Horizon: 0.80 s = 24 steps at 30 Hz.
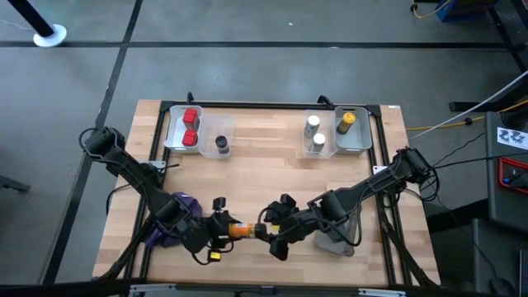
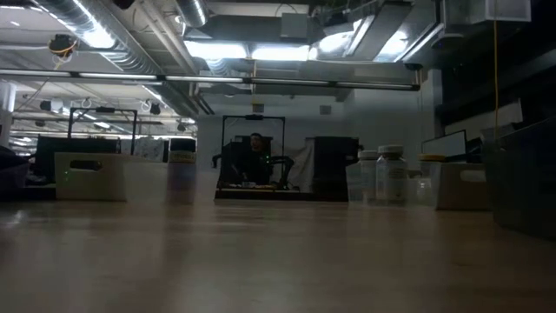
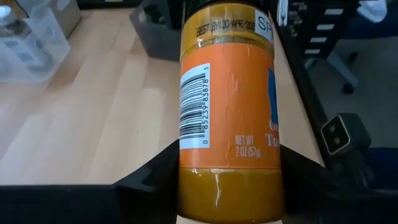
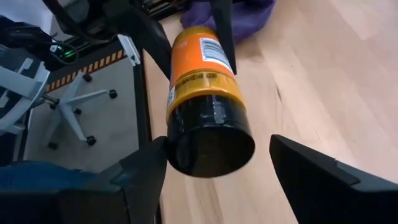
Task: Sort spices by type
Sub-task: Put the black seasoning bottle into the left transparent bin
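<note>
Looking down from the high view, I see both arms meeting at the near edge of the worktop (image 1: 272, 177). The left claw (image 1: 224, 233) is clamped on the orange bottle (image 1: 242, 232), which lies level between the two claws. The right claw (image 1: 270, 233) sits just beside the bottle's dark cap end, fingers apart. A purple cloth (image 1: 176, 216) lies under the left arm. At the far edge, one bin (image 1: 172, 132) holds two red spice containers.

In the left wrist view, the bottle (image 3: 227, 106) sits gripped between my fingers (image 3: 152, 177).

In the right wrist view, the dark cap (image 4: 210, 140) lies between the spread fingers (image 4: 311, 171), not touching either.
</note>
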Tool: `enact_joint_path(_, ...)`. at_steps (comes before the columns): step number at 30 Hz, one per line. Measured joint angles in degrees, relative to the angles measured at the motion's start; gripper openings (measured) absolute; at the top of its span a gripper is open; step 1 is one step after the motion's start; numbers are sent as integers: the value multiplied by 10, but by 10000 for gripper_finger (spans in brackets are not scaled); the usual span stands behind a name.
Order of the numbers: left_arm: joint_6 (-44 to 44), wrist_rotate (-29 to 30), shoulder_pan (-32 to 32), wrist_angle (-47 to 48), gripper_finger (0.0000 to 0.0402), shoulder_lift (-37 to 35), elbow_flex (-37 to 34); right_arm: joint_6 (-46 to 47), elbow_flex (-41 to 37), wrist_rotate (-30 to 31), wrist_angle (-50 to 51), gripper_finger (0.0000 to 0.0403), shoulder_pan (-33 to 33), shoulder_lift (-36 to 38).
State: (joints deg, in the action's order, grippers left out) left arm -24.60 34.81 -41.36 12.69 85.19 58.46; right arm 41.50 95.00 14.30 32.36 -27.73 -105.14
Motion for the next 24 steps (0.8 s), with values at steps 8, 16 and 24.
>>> enact_joint_path(8,28,6,0,-36,184,0,0,-13,0,-2,-46,280,0,0)
enact_joint_path(16,34,4,0,-36,185,0,0,-14,0,-2,-55,279,0,0)
enact_joint_path(24,30,4,0,-34,184,0,0,-12,0,-29,-54,221,0,-1)
